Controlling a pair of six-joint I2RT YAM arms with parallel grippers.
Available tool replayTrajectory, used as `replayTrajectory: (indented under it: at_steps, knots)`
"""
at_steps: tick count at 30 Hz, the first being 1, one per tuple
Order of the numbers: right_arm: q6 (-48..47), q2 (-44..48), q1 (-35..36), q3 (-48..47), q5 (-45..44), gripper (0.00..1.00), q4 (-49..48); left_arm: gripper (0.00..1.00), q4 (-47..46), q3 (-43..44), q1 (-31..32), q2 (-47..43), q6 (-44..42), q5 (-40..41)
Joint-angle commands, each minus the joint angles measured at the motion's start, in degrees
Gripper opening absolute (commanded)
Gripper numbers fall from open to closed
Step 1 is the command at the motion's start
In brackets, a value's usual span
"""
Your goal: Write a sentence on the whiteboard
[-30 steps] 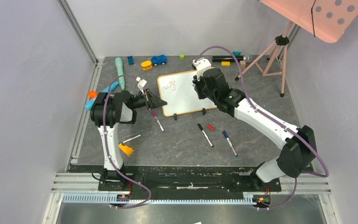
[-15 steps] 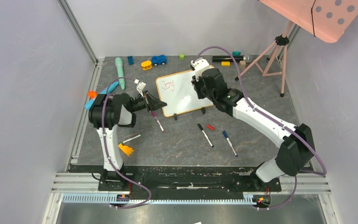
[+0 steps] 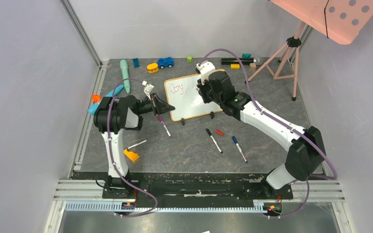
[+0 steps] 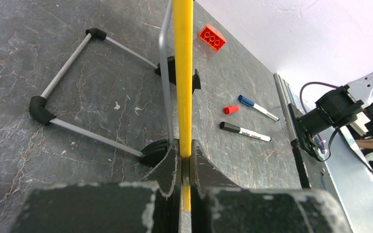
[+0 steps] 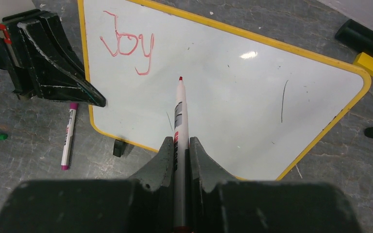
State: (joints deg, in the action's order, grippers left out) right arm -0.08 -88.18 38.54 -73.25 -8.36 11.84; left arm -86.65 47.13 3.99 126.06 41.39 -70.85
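Jaws of the right gripper are closed tight on a red-tipped marker, its tip over the board just right of the writing (whether it touches cannot be told). Jaws of the left gripper are pinched shut on the left edge of the whiteboard, which stands tilted on black feet at the back middle of the table. The sentence reads only "Joy", in red, at the upper left corner.

blue toy car; red cap; black marker; pink dotted panel
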Motion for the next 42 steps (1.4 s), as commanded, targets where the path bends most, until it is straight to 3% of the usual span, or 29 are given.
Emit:
replayTrajectory:
  at_steps: [1, 9, 21, 42]
  knots:
    - [-0.67, -0.83, -0.05, -3.10, 0.90, 0.00, -3.40, 0.02, -2.56, 0.55, 1.28, 3.23, 1.06, -6.33]
    - [-1.00, -1.68, -0.39, -3.31, -1.54, 0.00, -4.86, 0.02, -2.56, 2.08, 1.02, 4.54, 3.83, -6.15]
    - [2.51, -7.84, -2.48, -10.97, -0.59, 0.00, -1.49, 0.02, -2.56, 1.73, 1.11, 4.80, 3.35, -6.48]
    - [2.94, -11.39, -3.65, -12.43, -0.55, 0.00, -1.26, 0.02, -2.56, 1.91, 1.37, 4.98, 2.92, -7.48]
